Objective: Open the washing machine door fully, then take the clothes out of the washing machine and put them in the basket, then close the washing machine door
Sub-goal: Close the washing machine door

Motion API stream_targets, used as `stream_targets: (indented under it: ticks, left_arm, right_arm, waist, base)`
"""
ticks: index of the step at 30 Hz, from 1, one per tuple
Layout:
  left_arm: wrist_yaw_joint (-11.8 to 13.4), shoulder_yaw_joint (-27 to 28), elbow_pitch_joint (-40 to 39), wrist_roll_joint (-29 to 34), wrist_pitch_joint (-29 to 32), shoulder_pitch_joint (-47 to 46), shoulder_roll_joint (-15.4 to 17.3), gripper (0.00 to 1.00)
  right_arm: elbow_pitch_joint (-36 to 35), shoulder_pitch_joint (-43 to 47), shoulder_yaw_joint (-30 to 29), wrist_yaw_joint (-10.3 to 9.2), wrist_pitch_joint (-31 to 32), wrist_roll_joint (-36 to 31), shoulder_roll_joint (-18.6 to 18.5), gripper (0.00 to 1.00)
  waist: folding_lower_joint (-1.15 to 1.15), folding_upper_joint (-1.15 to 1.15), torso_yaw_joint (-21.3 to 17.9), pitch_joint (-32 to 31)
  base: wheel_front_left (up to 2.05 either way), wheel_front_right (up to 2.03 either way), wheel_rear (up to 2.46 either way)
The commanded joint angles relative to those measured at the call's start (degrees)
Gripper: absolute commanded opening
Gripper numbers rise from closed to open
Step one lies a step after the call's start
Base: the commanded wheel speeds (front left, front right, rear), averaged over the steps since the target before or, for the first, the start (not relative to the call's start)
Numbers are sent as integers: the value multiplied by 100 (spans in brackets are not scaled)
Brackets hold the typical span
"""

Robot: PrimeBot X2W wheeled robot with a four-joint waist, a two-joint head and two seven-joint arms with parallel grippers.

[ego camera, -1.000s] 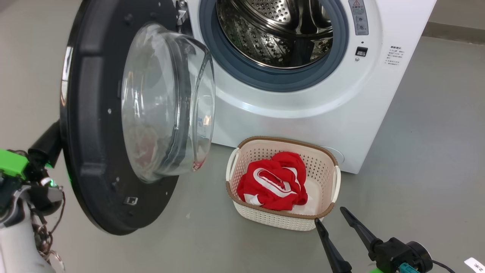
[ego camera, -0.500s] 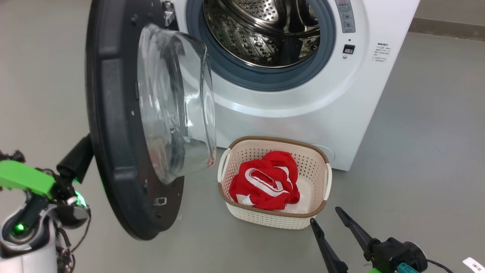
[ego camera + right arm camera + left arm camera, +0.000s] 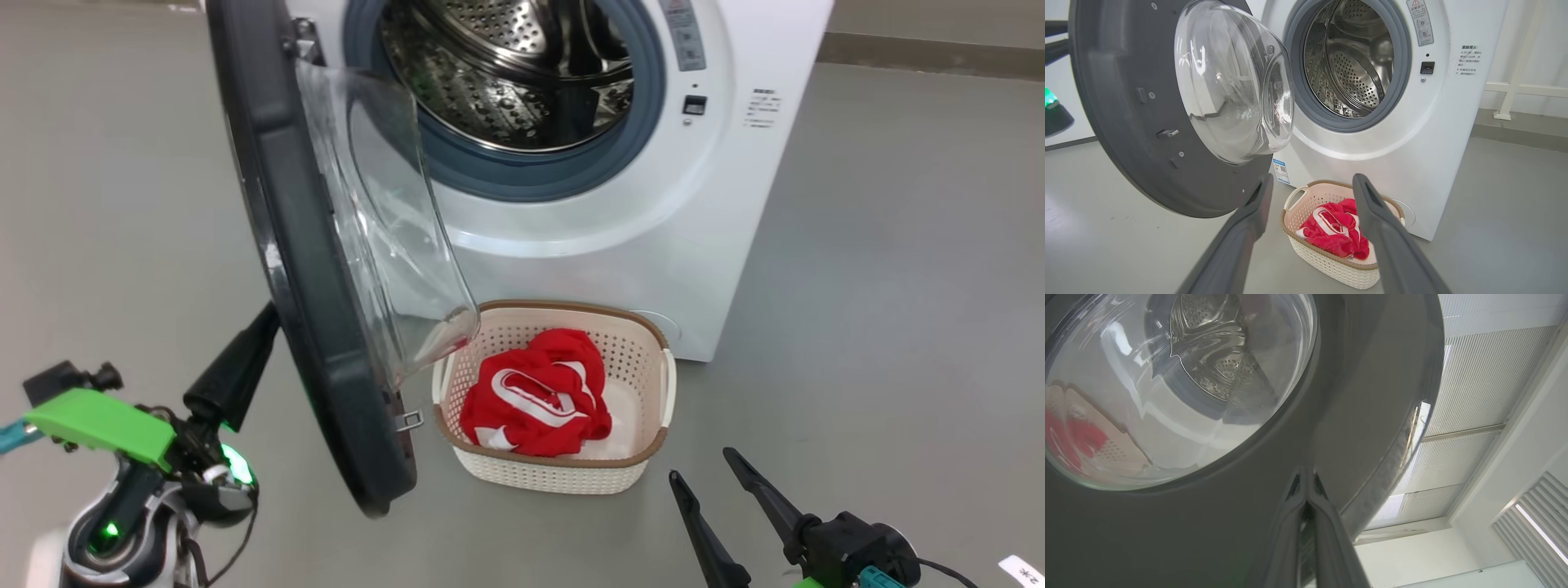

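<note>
The washing machine (image 3: pixel 718 204) stands with its drum (image 3: pixel 506 73) bare of clothes. The washing machine door (image 3: pixel 310 269) is half swung, nearly edge-on in the head view, its glass bowl (image 3: pixel 392 245) hanging over the basket's left end. My left gripper (image 3: pixel 268 320) is shut, with its tips pressed against the door's outer black rim (image 3: pixel 1363 396); the left wrist view shows the tips (image 3: pixel 1306 475) touching it. The basket (image 3: pixel 571 309) sits on the floor before the machine with the red clothes (image 3: pixel 531 400) in it. My right gripper (image 3: pixel 700 467) hovers open near the basket's right front corner, holding nothing.
Grey floor (image 3: pixel 898 286) spreads to the right of the machine and to the left of the door. A low wall skirting (image 3: pixel 939 53) runs behind the machine. In the right wrist view the basket (image 3: pixel 1327 265) lies between the open fingers (image 3: pixel 1249 220), below the door (image 3: pixel 1126 122).
The door has swung further toward the machine, from showing its inner face to nearly edge-on. My left gripper followed it to the right. The head camera has shifted; my right gripper stays open.
</note>
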Motion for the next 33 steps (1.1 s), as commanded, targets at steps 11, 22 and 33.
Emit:
stream_targets:
  ticks: [11,22,33]
  left_arm:
    - [-57,-112,-291,-412,-315,5,101,0]
    - [-352,-399,-207,-569,-601,-151,101,0]
    - [-465,-617,73,-844,-923,-680,101,0]
  right_arm:
    - [-69,-203,130,28,-69,72,0,100]
    - [-46,-275,96,28,-69,46,1,100]
    - [-27,-437,79,28,-69,52,1,100]
  waist:
    - [0,0,-523,52]
    - [0,0,-908,226]
    - [0,0,-1329,526]
  base:
    - [0,0,0]
    - [0,0,0]
    - [0,0,0]
